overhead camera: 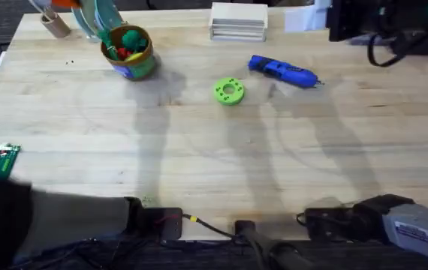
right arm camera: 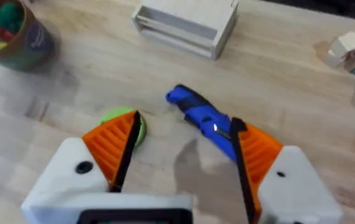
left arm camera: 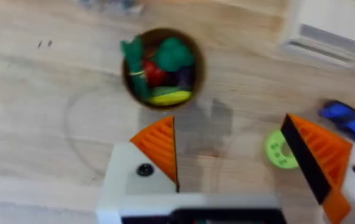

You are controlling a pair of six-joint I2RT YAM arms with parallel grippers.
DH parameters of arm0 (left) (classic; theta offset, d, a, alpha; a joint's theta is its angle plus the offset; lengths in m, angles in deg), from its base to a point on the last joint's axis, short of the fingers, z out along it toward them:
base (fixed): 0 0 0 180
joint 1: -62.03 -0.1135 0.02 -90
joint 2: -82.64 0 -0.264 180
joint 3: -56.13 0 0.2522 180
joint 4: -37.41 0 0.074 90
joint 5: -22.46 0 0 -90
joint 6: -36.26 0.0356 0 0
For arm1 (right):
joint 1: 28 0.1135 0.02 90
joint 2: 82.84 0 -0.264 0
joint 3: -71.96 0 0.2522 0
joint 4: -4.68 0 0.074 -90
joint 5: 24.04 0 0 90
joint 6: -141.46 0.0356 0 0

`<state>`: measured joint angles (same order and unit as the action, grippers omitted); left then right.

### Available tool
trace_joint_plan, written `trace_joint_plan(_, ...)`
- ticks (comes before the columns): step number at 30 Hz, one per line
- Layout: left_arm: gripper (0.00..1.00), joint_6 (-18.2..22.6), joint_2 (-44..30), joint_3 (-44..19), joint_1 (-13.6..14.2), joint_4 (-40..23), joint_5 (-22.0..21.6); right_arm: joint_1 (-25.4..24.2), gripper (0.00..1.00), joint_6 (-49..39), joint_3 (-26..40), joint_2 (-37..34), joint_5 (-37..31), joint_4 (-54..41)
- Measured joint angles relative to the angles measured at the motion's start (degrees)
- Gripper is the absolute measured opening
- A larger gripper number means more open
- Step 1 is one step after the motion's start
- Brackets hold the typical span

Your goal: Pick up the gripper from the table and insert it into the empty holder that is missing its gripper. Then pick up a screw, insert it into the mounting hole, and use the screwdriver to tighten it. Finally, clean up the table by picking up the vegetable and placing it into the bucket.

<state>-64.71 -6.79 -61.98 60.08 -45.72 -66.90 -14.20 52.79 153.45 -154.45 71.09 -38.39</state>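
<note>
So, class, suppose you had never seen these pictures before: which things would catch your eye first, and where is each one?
Probably the blue screwdriver lying just right of centre on the far side of the wooden table, with a bright green ring just to its left. Next, the bucket at the far left, packed with green, red and yellow toy food. In the wrist views, both open claws, left and right, show vivid orange ribbed pads.

Blue screwdriver [overhead camera: 283,72]; green ring [overhead camera: 229,91]; yellow-rimmed bucket [overhead camera: 129,52] with blue-green label, holding green, red, yellow pieces; pale wood-grain table [overhead camera: 199,165]; white box [overhead camera: 238,20].
</note>
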Motion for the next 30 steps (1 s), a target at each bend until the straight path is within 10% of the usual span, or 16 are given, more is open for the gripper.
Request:
trace_joint_plan(11,0.922,5.81,5.36,-0.51,14.79,-4.98,-0.03,-1.73,0.915,-0.12,0.55,6.75,-0.04,-12.53)
trace_joint_plan(18,0.042,7.66,5.27,-0.51,19.26,-8.29,-0.04,-3.02,0.915,-0.12,0.59,13.1,-0.24,-16.6)
trace_joint_plan(21,0.006,7.62,5.27,-0.51,19.34,-8.33,-0.04,-3.13,0.915,-0.12,0.59,14.09,-0.4,-16.6)
trace_joint_plan(23,0.039,7.67,5.27,-0.51,19.34,-8.33,-0.07,-3.13,0.914,-0.12,0.59,14.27,-0.42,-16.6)
trace_joint_plan(28,0.839,7.95,5.27,-0.51,19.34,-8.4,-0.09,-3.13,0.915,-0.12,0.59,14.27,-0.42,-16.62)
trace_joint_plan(30,0.981,7.75,5.27,-0.51,19.34,-8.4,-0.09,-3.13,0.915,-0.12,0.59,14.27,-0.42,-16.62)
